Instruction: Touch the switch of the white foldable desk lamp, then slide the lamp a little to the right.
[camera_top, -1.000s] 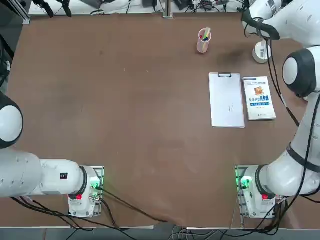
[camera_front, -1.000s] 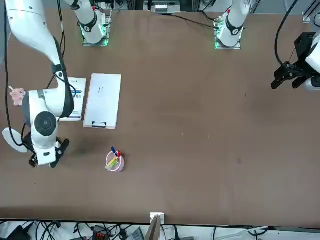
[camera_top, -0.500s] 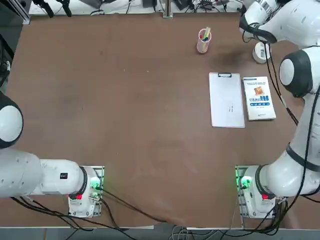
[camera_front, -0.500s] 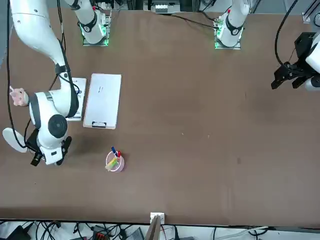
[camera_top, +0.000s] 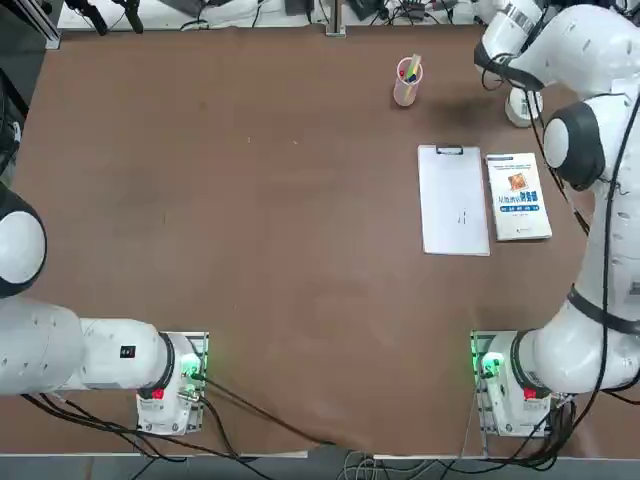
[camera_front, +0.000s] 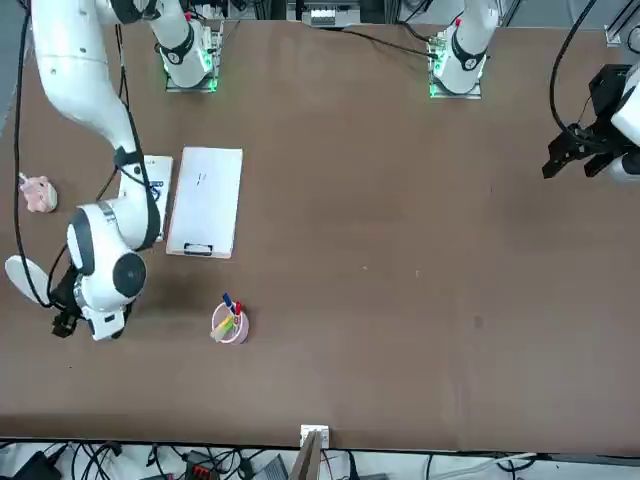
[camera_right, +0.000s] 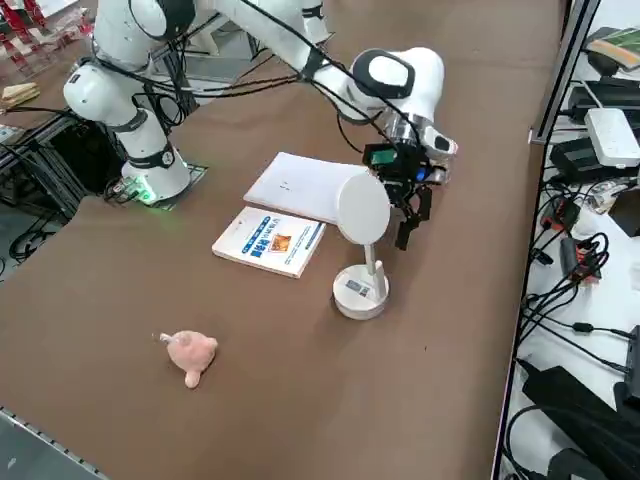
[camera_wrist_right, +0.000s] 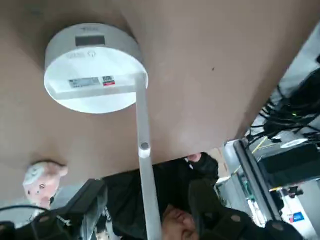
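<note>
On the brown surface (camera_top: 250, 220), a pink pen cup (camera_top: 407, 82) stands near the far edge. A clipboard (camera_top: 453, 200) and a book (camera_top: 517, 196) lie side by side toward the right edge. The white lamp's base (camera_top: 520, 106) shows near the far right corner, partly hidden by the right arm (camera_top: 570, 60).

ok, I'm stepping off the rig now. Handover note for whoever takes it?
Right claw: open, holding nothing, fingers pointing more sideways than down. It hangs beside the head of the white desk lamp, on the robot's left of it, above the table.
Lamp: upright on its round base, on the far side of the book and clipboard from the robot. Pink toy lies further right.
Done: approach only. The claw is not on the base, and the pictures show no sign the switch was touched.
Left: touch the switch, then slide the lamp a little right.
</note>
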